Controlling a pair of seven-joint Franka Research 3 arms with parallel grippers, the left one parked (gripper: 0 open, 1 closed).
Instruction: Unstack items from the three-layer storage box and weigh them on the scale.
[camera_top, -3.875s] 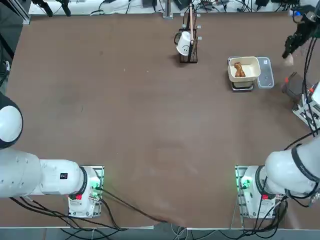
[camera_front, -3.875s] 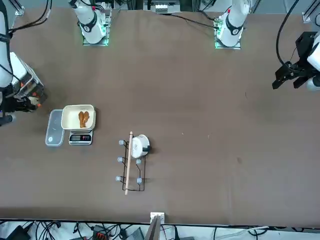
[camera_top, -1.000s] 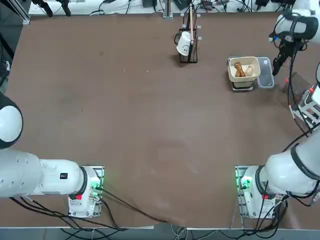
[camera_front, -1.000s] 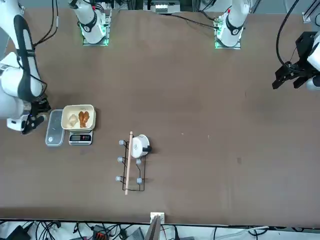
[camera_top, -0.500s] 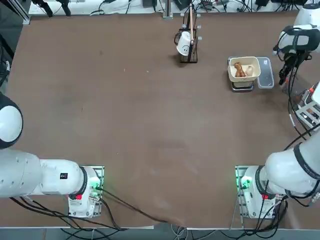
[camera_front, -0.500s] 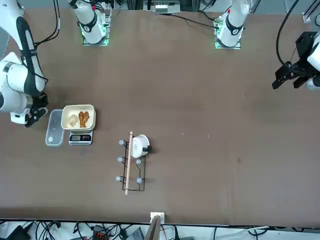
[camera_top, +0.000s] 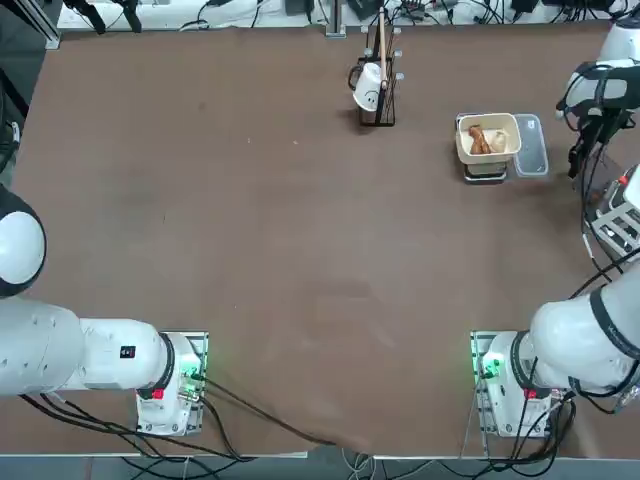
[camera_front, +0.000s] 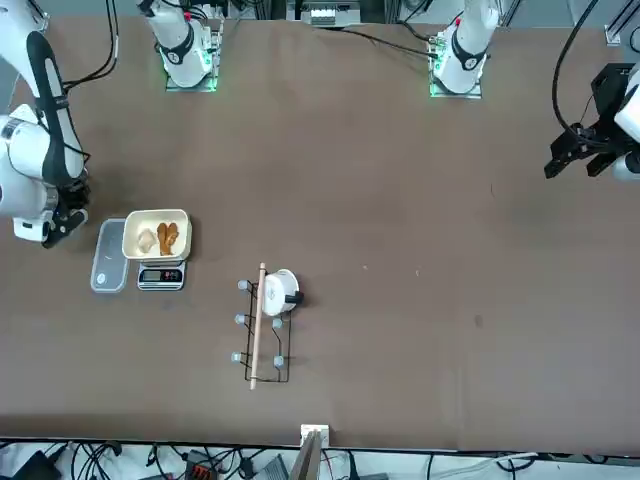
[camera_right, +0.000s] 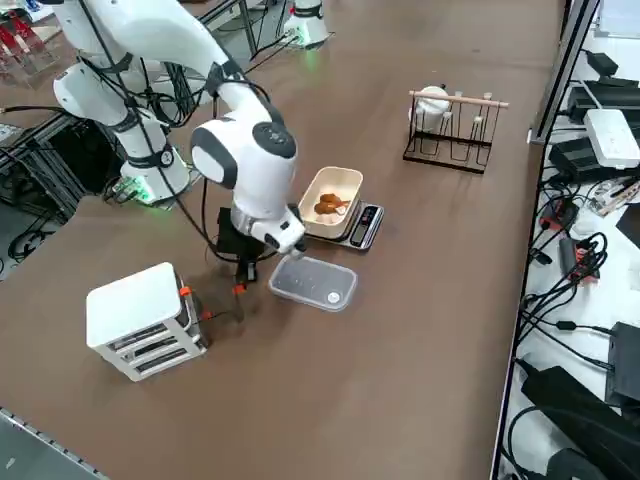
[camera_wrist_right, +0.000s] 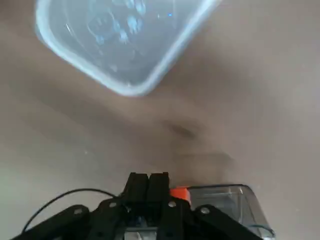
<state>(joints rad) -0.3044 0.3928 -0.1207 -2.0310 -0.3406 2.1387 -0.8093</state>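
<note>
The scale (camera_top: 486, 170) holds a cream tray (camera_top: 511, 124) with brown pieces (camera_top: 478, 138) and a pale cream piece (camera_top: 497, 142) in it. A clear panel (camera_right: 313, 283) lies flat beside it. The white storage box (camera_right: 145, 320) stands at the table's right edge, with small orange bits on its drawers. My right gripper (camera_right: 241, 282) hangs low over the table between the clear panel and the storage box. In the wrist view the gripper (camera_wrist_right: 149, 184) is shut with nothing between its fingers, and an orange bit (camera_wrist_right: 179, 193) shows just beside them.
A dark wire stand (camera_top: 378, 95) with a white cup (camera_top: 368, 88) is at the back, left of the scale. The storage box (camera_top: 622, 215) sits partly off the top view's right edge. Cables run along the table's far side.
My right arm has drawn away from the clear panel toward the table's right edge and the storage box. The pieces in the tray have not moved in the last second.
</note>
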